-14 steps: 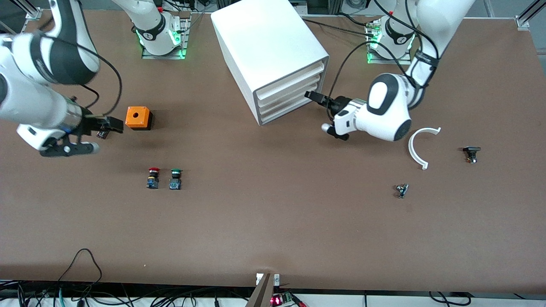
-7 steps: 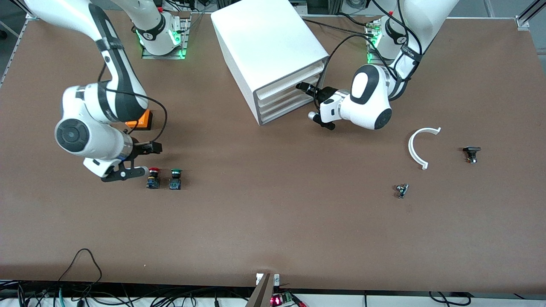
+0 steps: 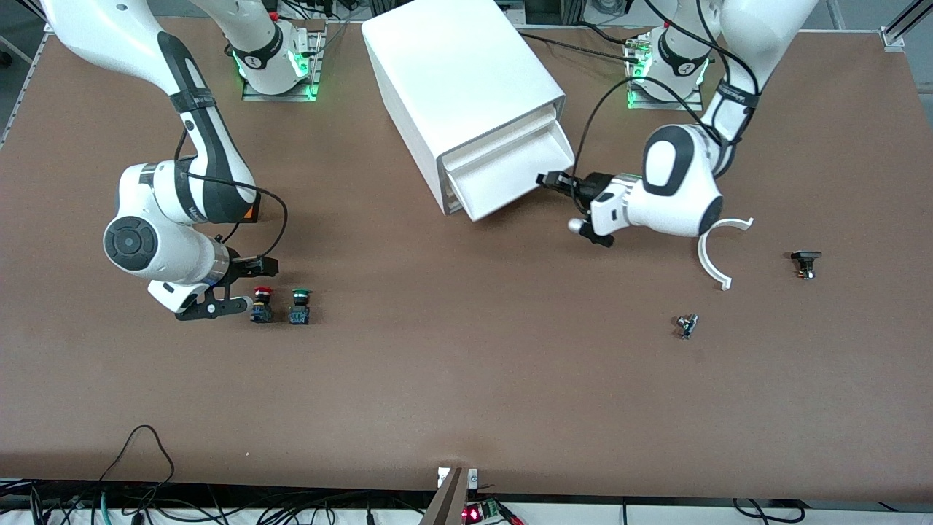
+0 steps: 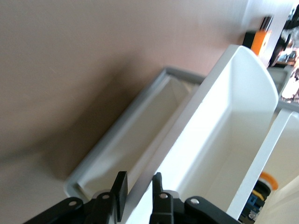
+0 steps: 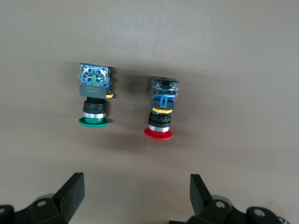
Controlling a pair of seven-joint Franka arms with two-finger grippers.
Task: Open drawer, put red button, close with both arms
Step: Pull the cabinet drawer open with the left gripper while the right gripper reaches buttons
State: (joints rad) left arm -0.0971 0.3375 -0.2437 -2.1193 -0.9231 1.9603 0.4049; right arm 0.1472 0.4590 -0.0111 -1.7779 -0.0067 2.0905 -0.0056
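Observation:
The white cabinet (image 3: 459, 80) stands at the table's back middle. Its middle drawer (image 3: 510, 171) is pulled out and shows empty in the left wrist view (image 4: 224, 140). My left gripper (image 3: 550, 180) is shut on the drawer's front wall, one finger on each side (image 4: 138, 193). The red button (image 3: 262, 302) lies on the table beside the green-capped switch (image 3: 299, 306), toward the right arm's end. My right gripper (image 3: 251, 286) is open well above the table, near the red button. In the right wrist view the red button (image 5: 160, 119) and the green switch (image 5: 95, 100) lie ahead of the open gripper (image 5: 135, 191).
An orange box (image 3: 252, 212) sits mostly hidden by the right arm. A white curved piece (image 3: 711, 251) and two small dark parts (image 3: 805, 262) (image 3: 686, 324) lie toward the left arm's end. The drawer next to the open one holds an orange-capped part (image 4: 267, 182).
My left gripper has closed on the middle drawer and pulled it out of the cabinet. My right gripper has moved from beside the orange box down toward the red button.

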